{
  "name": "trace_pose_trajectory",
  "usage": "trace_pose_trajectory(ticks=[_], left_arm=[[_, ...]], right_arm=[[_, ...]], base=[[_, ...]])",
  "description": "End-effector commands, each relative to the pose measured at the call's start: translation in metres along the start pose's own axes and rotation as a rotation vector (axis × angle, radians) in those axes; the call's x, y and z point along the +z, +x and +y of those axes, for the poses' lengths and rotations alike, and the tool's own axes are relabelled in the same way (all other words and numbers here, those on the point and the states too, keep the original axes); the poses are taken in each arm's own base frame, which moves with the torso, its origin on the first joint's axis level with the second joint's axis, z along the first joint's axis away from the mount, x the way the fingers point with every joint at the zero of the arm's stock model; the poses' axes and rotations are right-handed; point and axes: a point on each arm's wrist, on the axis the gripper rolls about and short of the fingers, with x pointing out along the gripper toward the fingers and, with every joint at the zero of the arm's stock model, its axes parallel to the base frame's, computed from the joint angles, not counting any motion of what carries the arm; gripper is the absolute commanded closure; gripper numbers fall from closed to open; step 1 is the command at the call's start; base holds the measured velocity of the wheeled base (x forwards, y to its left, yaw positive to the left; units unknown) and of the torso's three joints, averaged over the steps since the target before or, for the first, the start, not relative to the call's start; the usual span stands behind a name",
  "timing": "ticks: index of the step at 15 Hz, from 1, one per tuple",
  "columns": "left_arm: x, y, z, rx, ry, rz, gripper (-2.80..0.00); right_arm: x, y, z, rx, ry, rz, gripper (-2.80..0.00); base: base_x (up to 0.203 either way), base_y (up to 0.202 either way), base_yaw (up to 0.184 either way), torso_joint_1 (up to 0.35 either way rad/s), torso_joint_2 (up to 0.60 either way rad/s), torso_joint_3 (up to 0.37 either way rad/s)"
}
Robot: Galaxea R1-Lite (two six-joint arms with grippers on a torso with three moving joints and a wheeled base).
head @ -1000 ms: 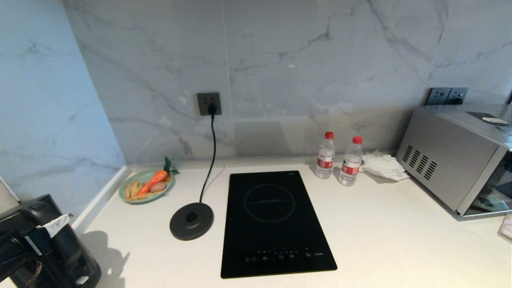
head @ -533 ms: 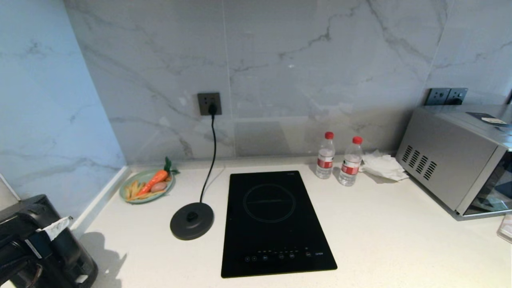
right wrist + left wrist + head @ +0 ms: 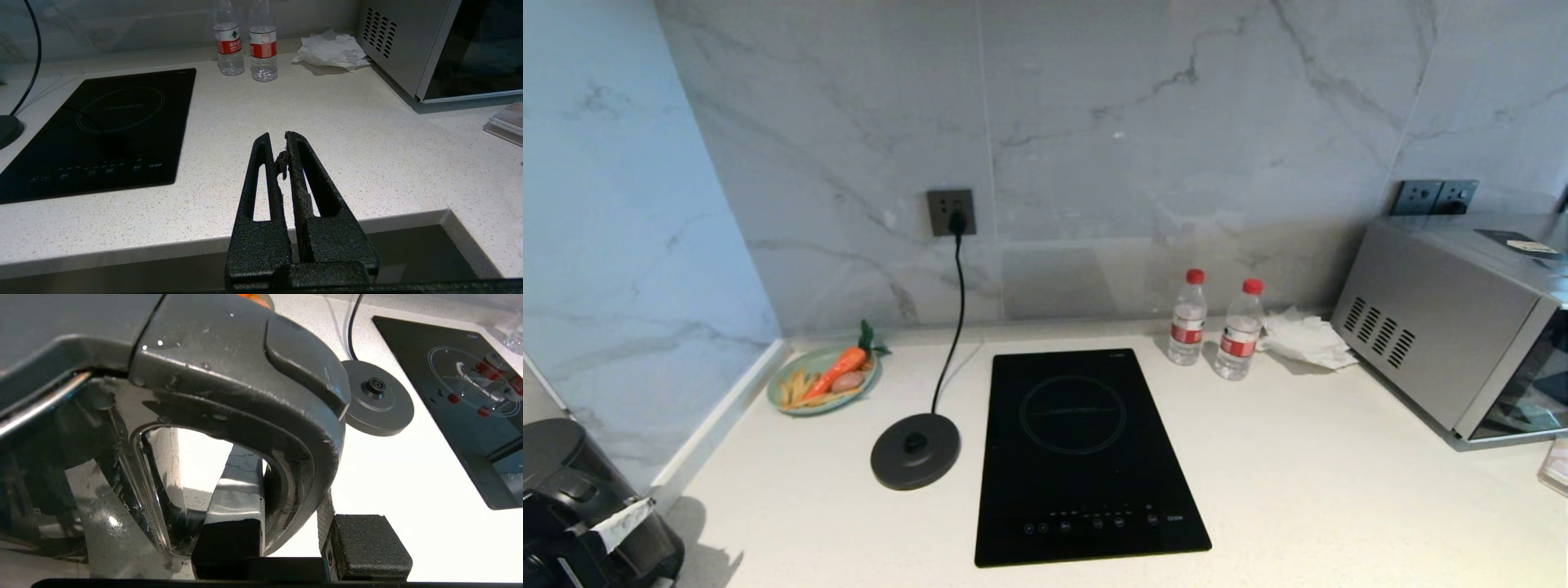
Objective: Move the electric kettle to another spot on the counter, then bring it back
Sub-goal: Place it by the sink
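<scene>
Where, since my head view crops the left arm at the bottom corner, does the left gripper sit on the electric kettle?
Observer: The left wrist view shows the left gripper closed on the electric kettle's loop handle, with one taped finger inside the loop and the other outside it.
Operator: And the right gripper? It isn't in my view at all.
Observer: The right wrist view shows the right gripper shut and empty, near the front edge of the counter.
</scene>
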Motion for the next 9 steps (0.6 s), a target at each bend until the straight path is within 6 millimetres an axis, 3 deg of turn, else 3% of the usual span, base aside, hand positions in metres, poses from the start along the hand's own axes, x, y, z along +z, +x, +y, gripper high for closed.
trace_pose_trajectory(ticks=[1, 9], left_arm=[[-0.0057, 0.0009, 0.0019, -0.002, -0.026, 0.014, 0.0], [-0.0036, -0.0006, 0.0009, 0.011, -0.014, 0.011, 0.0]], right_arm=[[0.0001, 0.0, 0.0, 0.0, 0.001, -0.001, 0.0], [0.0001, 0.0, 0.0, 0.0, 0.001, -0.001, 0.0]], base=[[0.0, 0.0, 0.0, 0.0, 0.0, 0.0], [0.0, 0.0, 0.0, 0.0, 0.0, 0.0]])
